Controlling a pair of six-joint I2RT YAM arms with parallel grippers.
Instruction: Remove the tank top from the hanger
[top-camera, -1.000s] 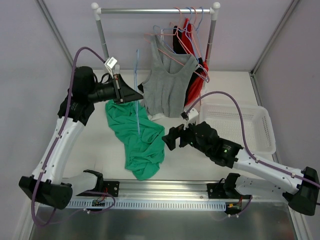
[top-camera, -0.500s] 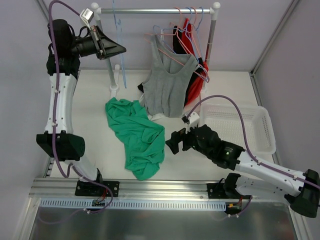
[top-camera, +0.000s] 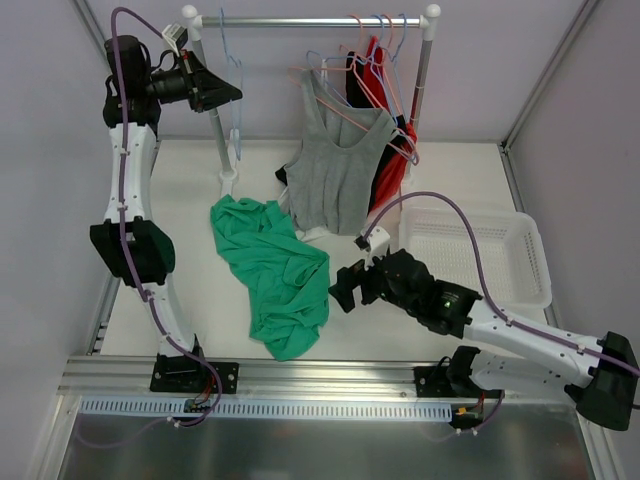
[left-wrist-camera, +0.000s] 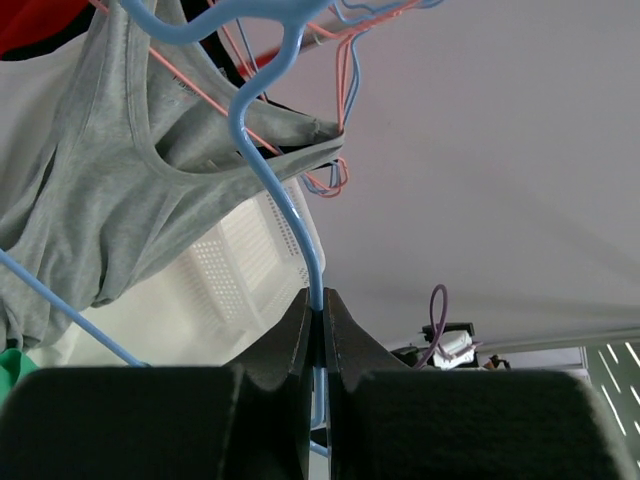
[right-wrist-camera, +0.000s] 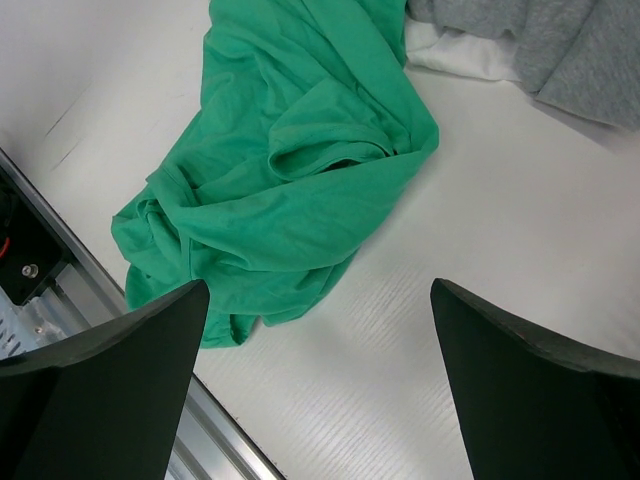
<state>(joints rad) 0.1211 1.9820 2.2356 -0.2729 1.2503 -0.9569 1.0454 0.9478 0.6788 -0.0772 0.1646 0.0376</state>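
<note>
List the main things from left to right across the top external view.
Left claw shut on the blue hanger → green garment → gray tank top → red garment → white basket.

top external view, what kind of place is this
Probably a robot lab cell staged for clothes handling: a walled white table with a clothes rail, a grey tank top hanging from it, and a white basket.
</note>
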